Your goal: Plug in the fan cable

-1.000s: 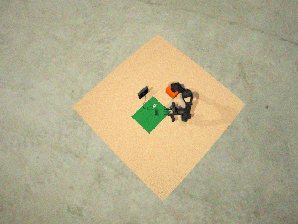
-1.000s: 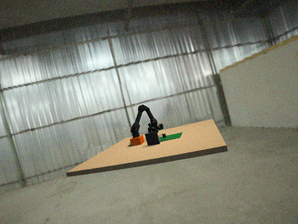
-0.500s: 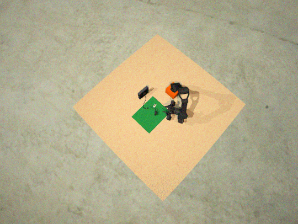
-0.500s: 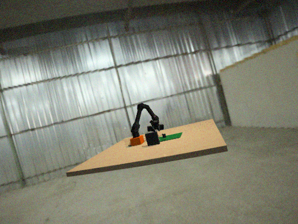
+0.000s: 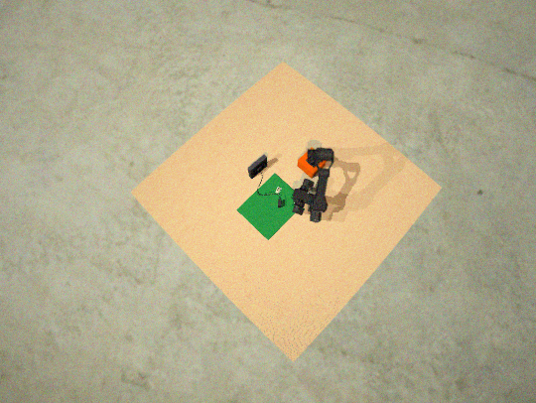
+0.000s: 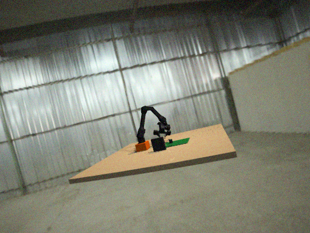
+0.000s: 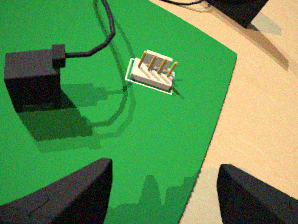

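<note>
The black plug [image 5: 281,202] [image 6: 170,141] [image 7: 32,75] stands on the green board [image 5: 263,218] [image 6: 181,142] [image 7: 165,120], apart from the header. Its thin black cable [image 7: 90,53] leaves from its upper side. The white four-pin header [image 5: 278,190] [image 7: 152,75] shows its bare gold pins, right of the plug in the wrist view. The fan [image 5: 257,167] [image 6: 158,144] [image 7: 237,7] is a black upright block beyond the board's edge. My gripper [image 6: 165,135] [image 7: 166,172] is partly open and empty, above the board's edge near the arm, clear of plug and header.
The orange base block [image 5: 307,165] [image 6: 142,146] carries the arm [image 5: 323,186] [image 6: 142,126]. The cable loops across the board between the plug and the fan, passing beside the header. The wooden table top [image 5: 298,298] [image 6: 201,152] surrounds the board.
</note>
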Available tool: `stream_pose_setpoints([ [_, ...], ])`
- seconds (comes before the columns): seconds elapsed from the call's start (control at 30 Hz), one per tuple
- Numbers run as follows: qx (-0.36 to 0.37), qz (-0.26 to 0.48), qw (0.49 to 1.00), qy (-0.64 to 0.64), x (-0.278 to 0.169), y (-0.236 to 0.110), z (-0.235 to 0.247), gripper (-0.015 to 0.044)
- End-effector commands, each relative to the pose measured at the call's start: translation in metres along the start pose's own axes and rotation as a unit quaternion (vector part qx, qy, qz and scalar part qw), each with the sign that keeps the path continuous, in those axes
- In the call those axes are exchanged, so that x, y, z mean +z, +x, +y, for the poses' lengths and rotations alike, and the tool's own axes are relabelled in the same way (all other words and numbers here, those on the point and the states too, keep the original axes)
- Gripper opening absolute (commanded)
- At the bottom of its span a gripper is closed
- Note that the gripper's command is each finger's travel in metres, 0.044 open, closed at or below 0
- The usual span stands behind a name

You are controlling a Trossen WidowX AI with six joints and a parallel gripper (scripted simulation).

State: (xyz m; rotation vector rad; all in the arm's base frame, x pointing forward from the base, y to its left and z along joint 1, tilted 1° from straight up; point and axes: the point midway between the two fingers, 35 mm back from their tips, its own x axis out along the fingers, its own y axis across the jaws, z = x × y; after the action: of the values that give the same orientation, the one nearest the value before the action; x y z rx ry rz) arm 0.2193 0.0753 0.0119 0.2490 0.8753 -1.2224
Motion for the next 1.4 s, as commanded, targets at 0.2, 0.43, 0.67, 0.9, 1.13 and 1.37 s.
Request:
stream_pose_setpoints([
  [0.2,0.011,0.136,0.99,-0.035,0.0,0.0,0.003,0.0205],
  [0.43,0.048,0.218,0.973,-0.057,0.004,-0.005,0.01,0.0205],
  [0.67,0.104,0.284,0.95,-0.078,0.011,-0.013,0.018,0.0205],
  [0.9,0.173,0.332,0.922,-0.098,0.022,-0.023,0.026,0.0205],
  [1.13,0.167,0.328,0.925,-0.093,0.022,-0.022,0.027,0.0258],
  [1.37,0.083,0.371,0.912,0.156,0.064,-0.03,0.036,0.044],
])
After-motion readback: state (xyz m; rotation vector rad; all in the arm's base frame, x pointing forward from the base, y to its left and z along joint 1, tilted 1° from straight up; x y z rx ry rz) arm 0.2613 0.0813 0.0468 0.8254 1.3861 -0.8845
